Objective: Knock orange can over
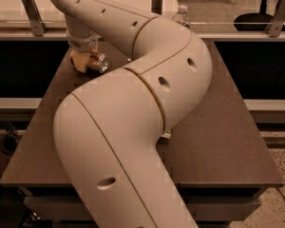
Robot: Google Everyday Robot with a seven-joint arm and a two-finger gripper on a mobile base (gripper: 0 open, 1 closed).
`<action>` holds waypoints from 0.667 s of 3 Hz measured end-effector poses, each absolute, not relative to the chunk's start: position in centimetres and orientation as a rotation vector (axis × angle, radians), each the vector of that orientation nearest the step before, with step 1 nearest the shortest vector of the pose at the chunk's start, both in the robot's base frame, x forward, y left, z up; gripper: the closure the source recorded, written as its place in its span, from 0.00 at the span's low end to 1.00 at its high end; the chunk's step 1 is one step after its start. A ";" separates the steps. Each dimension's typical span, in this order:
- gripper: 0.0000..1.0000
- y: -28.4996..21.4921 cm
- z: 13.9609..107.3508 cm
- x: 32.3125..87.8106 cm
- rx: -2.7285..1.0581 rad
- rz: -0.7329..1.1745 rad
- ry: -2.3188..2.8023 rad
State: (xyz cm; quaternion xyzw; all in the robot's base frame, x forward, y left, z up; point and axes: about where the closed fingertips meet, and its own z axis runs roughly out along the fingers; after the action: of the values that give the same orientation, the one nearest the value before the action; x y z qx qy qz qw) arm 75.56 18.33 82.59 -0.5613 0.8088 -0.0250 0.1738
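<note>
Gripper (pixel 87 61) at table's (pixel 228 141) far left, grip can't tell; sitting right by orange can (pixel 99 62); prob. best pushing sideways up high, slow.

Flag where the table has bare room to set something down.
Biggest bare patch: right side of the table, between the arm and the right edge. A narrower strip lies along the left edge, nearer than the gripper. Crowded: far-left corner, where the gripper is at the orange can; the bottle stands behind the arm's bend.

An office, by its swivel chair (pixel 254 19); claw (pixel 87 61) over table's (pixel 228 141) far left.
</note>
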 end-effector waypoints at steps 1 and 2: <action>0.35 18.3 82.7 75.6 -1.592 -0.071 2.293; 0.13 18.3 82.7 75.6 -1.593 -0.071 2.296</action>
State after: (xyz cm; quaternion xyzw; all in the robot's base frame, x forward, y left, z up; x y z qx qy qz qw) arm 75.56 18.32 82.65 -0.5614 0.8090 -0.0250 0.1724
